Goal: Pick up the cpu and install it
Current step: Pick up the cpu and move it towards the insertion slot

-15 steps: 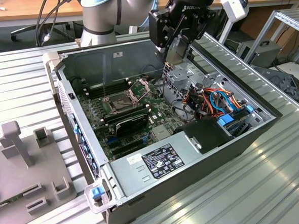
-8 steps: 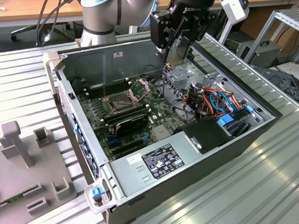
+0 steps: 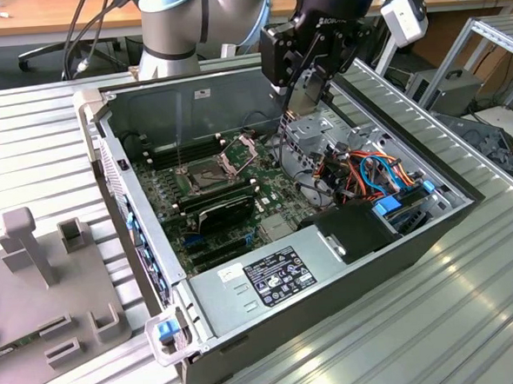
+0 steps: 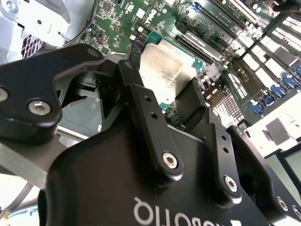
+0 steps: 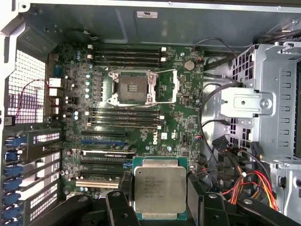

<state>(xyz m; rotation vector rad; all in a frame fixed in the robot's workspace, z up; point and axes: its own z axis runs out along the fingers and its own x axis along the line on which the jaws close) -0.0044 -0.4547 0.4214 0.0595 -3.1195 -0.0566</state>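
The gripper (image 5: 160, 189) is gripping the cpu (image 5: 159, 186) by two opposite edges, its fingers (image 4: 190, 103) closed only to the chip's width. The chip is sitting flat between them, its metal top facing the cameras in both wrist views. The load is hanging above the motherboard (image 5: 183, 117), not over its seat. The socket (image 5: 130, 86) is lying well apart from the chip, its hinged frame (image 5: 162, 87) standing open and its bed bare, with the memory slots (image 5: 124, 115) and expansion slots (image 5: 103, 157) between them. In the exterior view the socket is lying toward that view's left of the gripper.
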